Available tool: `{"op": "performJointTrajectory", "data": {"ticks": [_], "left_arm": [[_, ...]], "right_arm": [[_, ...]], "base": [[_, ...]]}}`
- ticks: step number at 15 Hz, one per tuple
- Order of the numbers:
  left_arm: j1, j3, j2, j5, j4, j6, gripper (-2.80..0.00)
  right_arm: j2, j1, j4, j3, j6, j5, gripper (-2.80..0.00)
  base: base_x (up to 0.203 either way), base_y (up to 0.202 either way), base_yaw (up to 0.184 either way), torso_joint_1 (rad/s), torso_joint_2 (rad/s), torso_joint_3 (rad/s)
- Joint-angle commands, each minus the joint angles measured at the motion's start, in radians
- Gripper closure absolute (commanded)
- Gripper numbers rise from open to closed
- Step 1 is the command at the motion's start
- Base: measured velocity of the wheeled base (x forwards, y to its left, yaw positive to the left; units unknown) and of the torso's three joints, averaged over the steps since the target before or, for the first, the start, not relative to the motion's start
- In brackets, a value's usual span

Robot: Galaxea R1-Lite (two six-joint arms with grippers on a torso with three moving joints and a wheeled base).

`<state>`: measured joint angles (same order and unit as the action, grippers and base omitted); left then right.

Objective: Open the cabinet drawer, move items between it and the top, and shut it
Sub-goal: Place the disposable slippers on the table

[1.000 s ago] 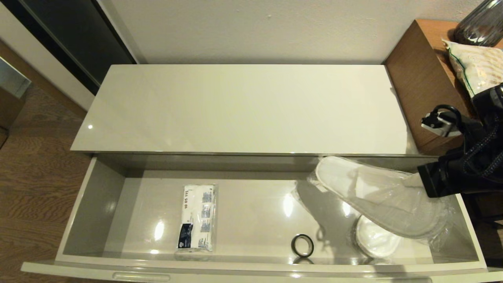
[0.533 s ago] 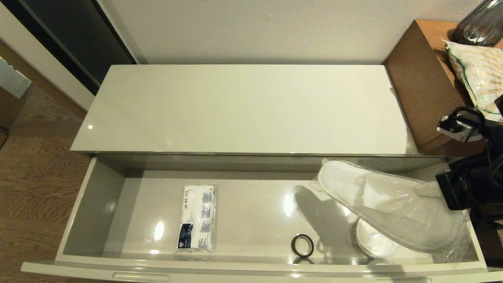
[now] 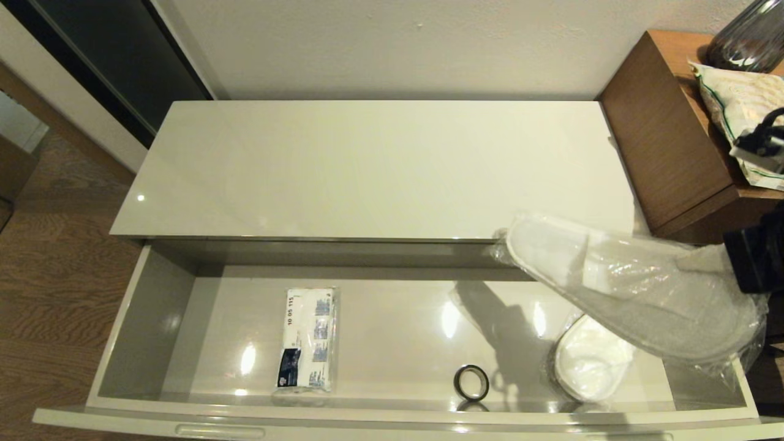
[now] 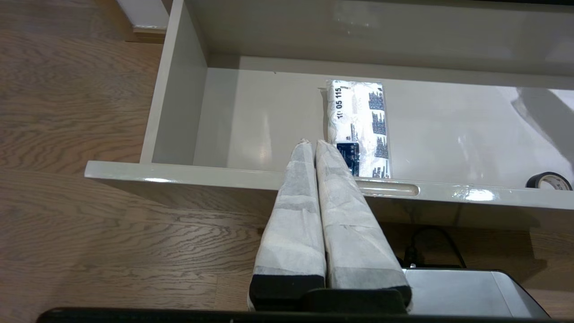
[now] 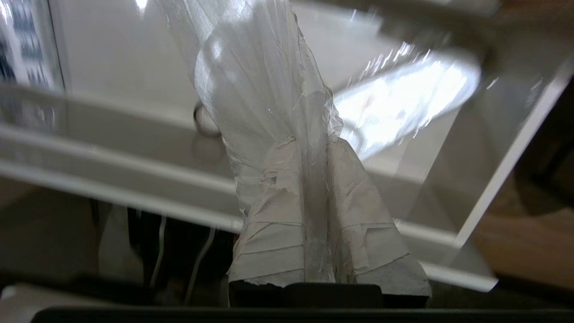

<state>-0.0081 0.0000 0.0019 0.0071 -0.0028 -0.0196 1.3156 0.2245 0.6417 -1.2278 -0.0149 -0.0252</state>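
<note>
Overhead, the right gripper pinches a bagged slipper pack above the open cabinet drawer's right end, its toe over the top. A second pack lies inside. Parked before the drawer, the left gripper has its fingers together.

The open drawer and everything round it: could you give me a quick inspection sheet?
Surface: cabinet top glossy, nothing on it.
Job's things: drawer open; one bagged slipper pack lifted; another slipper pack lying inside.
Clutter: white packet, black ring in drawer.
Grippers: right end effector shut on the lifted pack's bag; left end effector shut, parked before the drawer front.
Cables: black cable under the drawer.
Surroundings: wooden side table, wood floor.
</note>
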Motion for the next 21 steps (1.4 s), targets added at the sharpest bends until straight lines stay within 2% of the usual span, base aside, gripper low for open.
{"op": "performJointTrajectory", "data": {"ticks": [1,4,6,8,10,11,12,17,21], "left_arm": [[0.0,0.0,0.0,0.001,0.0,0.0,0.0],[0.0,0.0,0.0,0.001,0.0,0.0,0.0],[0.0,0.0,0.0,0.001,0.0,0.0,0.0],[0.0,0.0,0.0,0.001,0.0,0.0,0.0],[0.0,0.0,0.0,0.001,0.0,0.0,0.0],[0.0,0.0,0.0,0.001,0.0,0.0,0.0],[0.0,0.0,0.0,0.0,0.0,0.0,0.0],[0.0,0.0,0.0,0.001,0.0,0.0,0.0],[0.0,0.0,0.0,0.001,0.0,0.0,0.0]], "right_arm": [[0.052,-0.001,0.007,-0.135,0.0,-0.02,0.0],[0.207,-0.019,0.012,-0.398,0.038,-0.046,0.0],[0.401,-0.051,0.006,-0.62,0.066,-0.078,0.0],[0.57,-0.079,-0.079,-0.701,0.077,-0.109,0.0],[0.689,-0.095,-0.221,-0.719,0.085,-0.179,0.0],[0.723,-0.099,-0.307,-0.726,0.087,-0.208,-1.88],[0.735,-0.101,-0.346,-0.728,0.088,-0.222,-2.8],[0.657,-0.102,-0.322,-0.728,0.085,-0.22,-2.8],[0.488,-0.101,-0.171,-0.706,0.089,-0.21,-2.8]], "base": [[0.0,0.0,0.0,0.0,0.0,0.0],[0.0,0.0,0.0,0.0,0.0,0.0],[0.0,0.0,0.0,0.0,0.0,0.0],[0.0,0.0,0.0,0.0,0.0,0.0],[0.0,0.0,0.0,0.0,0.0,0.0],[0.0,0.0,0.0,0.0,0.0,0.0],[0.0,0.0,0.0,0.0,0.0,0.0],[0.0,0.0,0.0,0.0,0.0,0.0],[0.0,0.0,0.0,0.0,0.0,0.0]]}}
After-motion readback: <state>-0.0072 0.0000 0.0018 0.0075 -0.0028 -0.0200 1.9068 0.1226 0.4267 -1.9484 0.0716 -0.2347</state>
